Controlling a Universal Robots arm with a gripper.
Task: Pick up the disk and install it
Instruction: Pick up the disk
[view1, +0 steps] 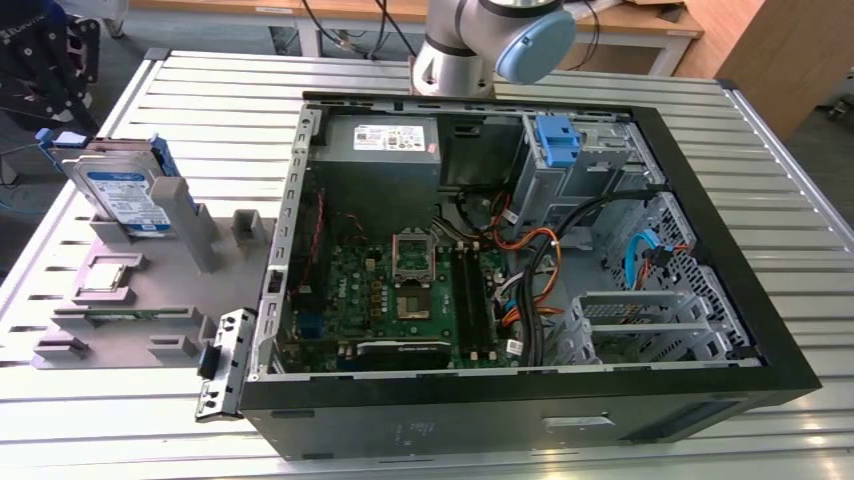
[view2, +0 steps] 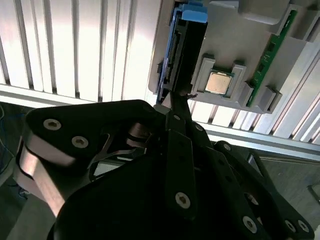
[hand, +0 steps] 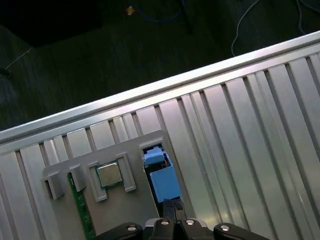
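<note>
The disk (view1: 124, 188) stands on edge in a slot of the grey fixture (view1: 200, 250), at the exterior view's left. It is silver with a blue-and-white label and sits in a blue carrier. Both wrist views look down on its top edge: the disk (view2: 181, 47) and the carrier's blue top (hand: 164, 181). My black gripper (view2: 176, 100) hangs above that edge, a little off the end of the disk, with its fingers together and nothing between them. The first wrist view has the gripper (hand: 171, 202) just short of the blue carrier.
The open computer case (view1: 754, 340) fills the middle and the exterior view's right, with a blue bracket (view1: 558, 140) in its drive cage, a grey power supply (view1: 394, 138) and loose cables. The fixture also holds a processor chip (view2: 218, 82) and a green memory stick (view2: 272, 47). The slatted table's edge (hand: 150, 90) is close.
</note>
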